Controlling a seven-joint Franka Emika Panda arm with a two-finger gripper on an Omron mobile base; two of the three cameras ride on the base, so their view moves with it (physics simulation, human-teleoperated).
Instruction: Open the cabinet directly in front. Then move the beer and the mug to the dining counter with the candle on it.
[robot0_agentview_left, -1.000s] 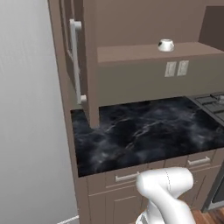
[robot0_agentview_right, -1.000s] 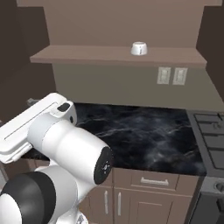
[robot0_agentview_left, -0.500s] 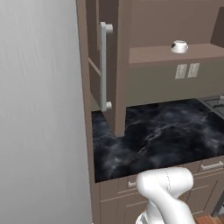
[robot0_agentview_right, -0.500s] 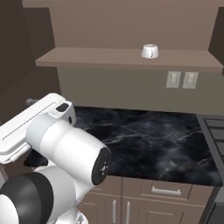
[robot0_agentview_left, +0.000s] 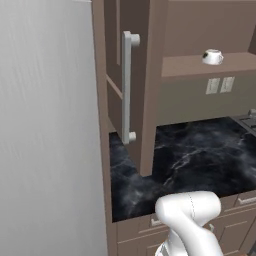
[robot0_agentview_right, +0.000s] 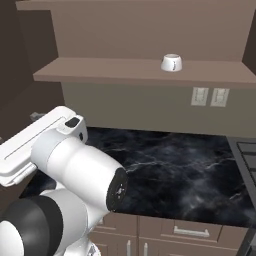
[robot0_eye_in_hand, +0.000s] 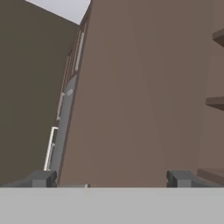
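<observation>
The brown cabinet (robot0_agentview_left: 150, 100) stands open, its door (robot0_agentview_left: 112, 95) swung out edge-on toward me with a long silver bar handle (robot0_agentview_left: 127, 87). A small white mug (robot0_agentview_left: 212, 56) sits on the cabinet's shelf (robot0_agentview_right: 100, 70); from the right side the mug (robot0_agentview_right: 171, 62) stands alone there. In the hand view my gripper (robot0_eye_in_hand: 111, 179) is open with nothing between its fingertips (robot0_eye_in_hand: 41, 178), close to a flat brown wooden panel (robot0_eye_in_hand: 140, 96). The beer, the candle and the dining counter are out of view.
A black marble worktop (robot0_agentview_left: 200, 155) over brown drawer fronts (robot0_agentview_right: 190, 231) lies below the shelf. A grey fridge (robot0_agentview_left: 50, 125) closes the left side. Two outlets (robot0_agentview_right: 209, 96) sit on the back wall, and a stove edge (robot0_agentview_right: 247, 155) shows at the right.
The base has driven, so the whole scene has shifted to the right and come closer in both base views. The gripper stays open.
</observation>
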